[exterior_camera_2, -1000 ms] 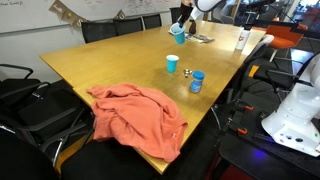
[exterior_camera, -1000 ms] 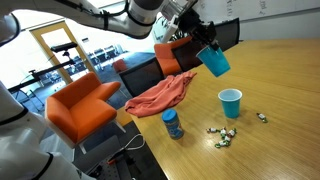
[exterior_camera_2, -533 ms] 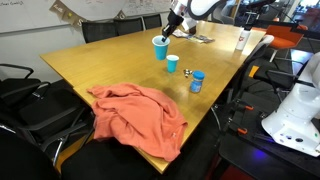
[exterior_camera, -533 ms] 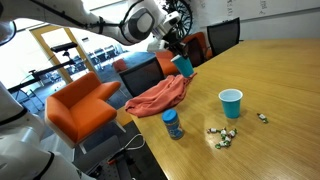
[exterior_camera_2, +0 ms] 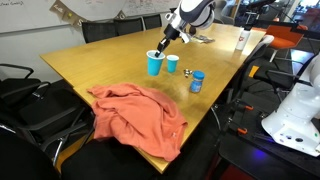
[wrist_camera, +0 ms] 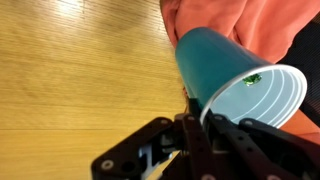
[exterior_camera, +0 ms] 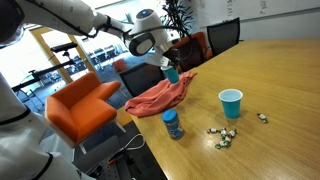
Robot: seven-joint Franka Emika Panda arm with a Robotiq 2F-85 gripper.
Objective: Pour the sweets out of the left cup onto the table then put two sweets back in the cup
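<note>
Nearest the camera, in front of the light-cyan cup point(exterior_camera: 230, 103), the sweets point(exterior_camera: 222, 141) are seen scattered on the table point(exterior_camera: 280, 70), and a blue bottle point(exterior_camera: 172, 124) stands off to that cup's side. The pour is therefore judged done, or nearly so. Beyond the light-cyan cup, toward the table edge where an orange cloth point(exterior_camera: 160, 97) is draped, the left cup point(exterior_camera: 173, 74) is held by the gripper point(exterior_camera: 168, 66); in the wrist view its fingers are seen clamped on the cup's wall near the rim. The cup's base is clear of the table. What looks like a greenish sweet point(wrist_camera: 252, 78) is seen inside the cup, so it may not be fully emptied. Putting two sweets back is judged not yet done, and the cup would first have to be set down and released.
</note>
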